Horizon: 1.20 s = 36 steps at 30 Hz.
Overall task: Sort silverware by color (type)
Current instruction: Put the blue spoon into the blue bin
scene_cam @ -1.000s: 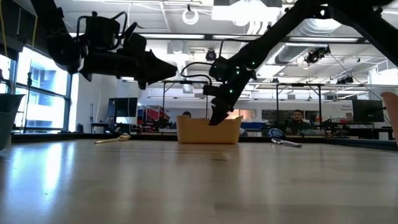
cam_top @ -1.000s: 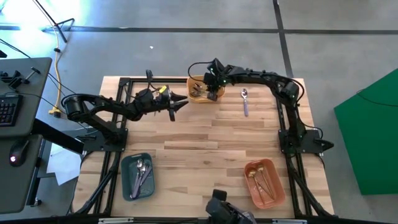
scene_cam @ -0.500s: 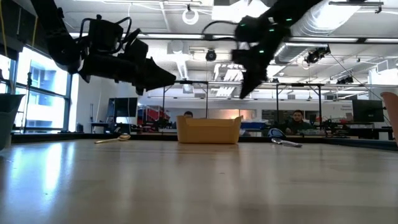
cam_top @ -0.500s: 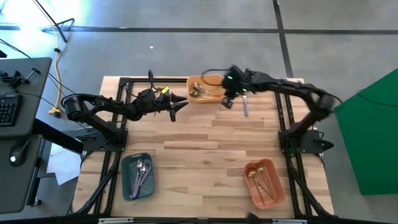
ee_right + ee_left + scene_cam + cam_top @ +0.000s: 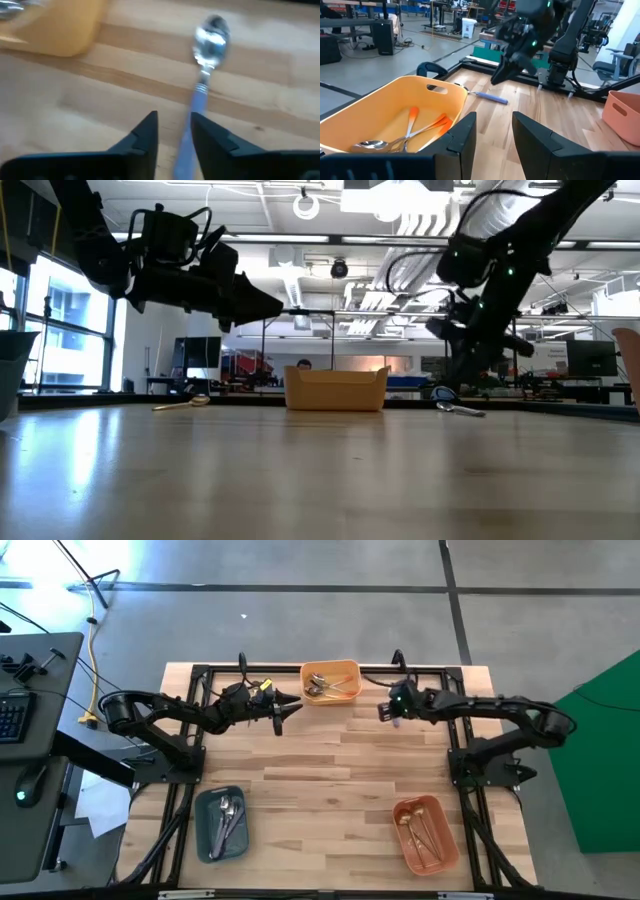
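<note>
Hovering above the surface, my left end effector waits with fingers spread, just left of the yellow-orange tray at the far edge holding orange-handled spoons. Right of that tray, my right end effector hangs parted over the lavender-handled spoon, which lies flat, not gripped.

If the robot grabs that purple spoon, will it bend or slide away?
The lavender-handled spoon looks stiff, so it probably won't bend. Lying flat on the smooth wooden table, it may skid. Its slim handle could slip between the right gripper fingers.
</note>
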{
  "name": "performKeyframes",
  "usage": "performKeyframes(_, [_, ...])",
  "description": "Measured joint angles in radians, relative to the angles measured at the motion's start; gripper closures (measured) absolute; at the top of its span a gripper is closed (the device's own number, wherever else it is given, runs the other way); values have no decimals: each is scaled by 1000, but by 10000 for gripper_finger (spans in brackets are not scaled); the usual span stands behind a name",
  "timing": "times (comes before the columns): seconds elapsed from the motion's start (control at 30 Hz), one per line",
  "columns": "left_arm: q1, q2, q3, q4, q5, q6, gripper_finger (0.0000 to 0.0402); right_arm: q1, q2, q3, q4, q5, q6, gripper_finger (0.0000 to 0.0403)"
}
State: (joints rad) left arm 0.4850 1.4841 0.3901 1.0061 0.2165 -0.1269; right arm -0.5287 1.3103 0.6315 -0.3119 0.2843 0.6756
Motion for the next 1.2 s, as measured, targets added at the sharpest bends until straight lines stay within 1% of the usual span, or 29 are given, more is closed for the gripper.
performKeyframes(0.1, [0, 0, 0, 0, 0, 0, 287, -8, 49, -10, 1, 52, 45, 273])
performKeyframes(0.2, [0, 0, 0, 0, 0, 0, 287, -22, 111, -10, 19, 57, 64, 246])
performKeyframes(0.27, [0, 0, 1, 0, 0, 0, 287, -31, 156, -11, 38, 60, 89, 238])
performKeyframes(0.4, [0, 0, 1, 0, 0, 0, 287, -40, 244, -9, 81, 65, 104, 238])
performKeyframes(0.5, [0, 0, 1, 0, 0, 0, 287, -39, 283, -6, 101, 74, 102, 249])
performKeyframes(0.6, [0, 0, 1, 1, 0, -10, 287, -38, 292, -5, 102, 75, 95, 276])
performKeyframes(0.7, [0, 0, 1, 1, 2, -32, 287, -32, 282, -8, 108, 60, 56, 318])
performKeyframes(0.8, [0, 0, 1, 1, 18, -58, 287, -33, 259, -9, 125, 20, 32, 367])
performKeyframes(0.9, [-8, 0, 1, -1, 19, -80, 287, -2, 223, -14, 148, -42, -14, 372])
performKeyframes(0.97, [-16, 0, 1, 0, 19, -89, 287, 29, 177, -14, 165, -63, -45, 372])
performKeyframes(1.07, [-33, 0, 1, 0, 20, -99, 287, 90, 108, -37, 196, -30, -55, 372])
performKeyframes(1.1, [-39, 0, 1, 0, 20, -103, 287, 117, 87, -56, 215, -35, -51, 372])
performKeyframes(1.13, [-46, 0, 1, 1, 21, -108, 287, 146, 63, -78, 244, -40, -47, 372])
performKeyframes(1.2, [-56, 0, 1, 4, 21, -121, 287, 202, 27, -129, 356, -37, -47, 372])
